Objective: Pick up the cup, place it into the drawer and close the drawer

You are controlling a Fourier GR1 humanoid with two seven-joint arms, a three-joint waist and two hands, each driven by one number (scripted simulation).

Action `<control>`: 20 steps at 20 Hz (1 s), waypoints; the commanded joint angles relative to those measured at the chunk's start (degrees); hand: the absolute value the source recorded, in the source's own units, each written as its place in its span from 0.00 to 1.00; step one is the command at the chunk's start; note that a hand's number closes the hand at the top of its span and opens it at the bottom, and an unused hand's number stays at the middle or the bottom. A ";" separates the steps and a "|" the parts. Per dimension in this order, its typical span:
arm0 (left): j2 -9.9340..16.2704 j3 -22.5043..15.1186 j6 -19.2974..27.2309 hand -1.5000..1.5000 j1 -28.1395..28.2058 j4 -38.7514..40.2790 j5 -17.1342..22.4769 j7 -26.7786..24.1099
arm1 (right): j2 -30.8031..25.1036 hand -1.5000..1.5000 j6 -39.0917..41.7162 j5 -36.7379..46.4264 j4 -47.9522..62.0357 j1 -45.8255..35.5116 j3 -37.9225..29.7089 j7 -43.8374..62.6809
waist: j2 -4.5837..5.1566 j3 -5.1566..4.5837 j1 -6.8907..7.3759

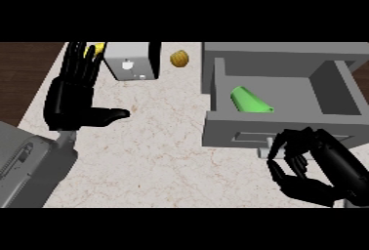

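Head view: the green cup (250,101) lies on its side inside the open drawer (334,81), right of centre. The right robot hand (311,168), fingers curled and empty, sits just below the drawer front (238,133), nearer than the left robot hand (71,95), which rests open at upper left.

Green cup (250,100) lying in open drawer (225,131); right robot hand (311,168) curled at drawer front, empty

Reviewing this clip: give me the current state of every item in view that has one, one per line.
Grey drawer: pulled open.
Green cup: lying on its side inside the drawer.
Right hand: fingers curled, holding nothing, at the drawer's front.
Left hand: open, fingers straight, resting at the view's left.
Small brown ridged object: sitting on the counter, untouched.
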 commanded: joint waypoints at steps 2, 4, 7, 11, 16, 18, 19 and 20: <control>3.62 2.73 -5.97 0.00 8.81 -3.21 0.68 -2.11 | -0.48 1.00 -3.30 13.06 6.78 -3.48 6.48 -2.74 | 0.14 -0.02 -0.25; 6.15 5.78 -8.58 0.00 10.91 -4.56 2.22 -0.99 | -0.14 1.00 -5.95 15.87 11.90 -4.44 6.30 -5.54 | 0.15 0.00 -0.53; 4.94 7.51 -11.55 0.00 13.97 -3.77 2.00 -3.09 | 4.41 1.00 -12.18 20.98 20.91 -6.56 9.66 -9.37 | 0.23 0.01 -0.77; 3.51 7.78 -13.36 0.00 18.75 -5.53 -0.25 -5.26 | 3.84 0.00 -13.57 22.41 32.90 -10.14 6.83 -12.71 | 0.24 0.02 -0.82; 4.46 11.90 -15.75 0.00 19.80 -5.58 -0.19 -3.35 | 5.37 0.00 -17.47 27.15 46.81 -17.04 6.61 -16.60 | 0.24 0.03 -0.94; 4.56 13.41 -18.01 0.00 20.55 -5.59 -0.28 -3.30 | 6.15 0.00 -15.86 26.67 52.22 -22.38 4.50 -16.09 | 0.26 0.02 -0.85; 5.55 13.91 -18.59 0.00 22.72 -7.22 0.33 -2.35 | 6.40 0.00 -16.36 27.42 54.88 -24.26 4.30 -16.23 | 0.26 0.03 -0.59; 4.02 14.08 -21.22 0.00 20.28 -2.09 -0.80 -4.57 | 8.03 0.00 -19.19 27.40 60.15 -25.51 3.41 -18.46 | 0.40 0.02 -0.82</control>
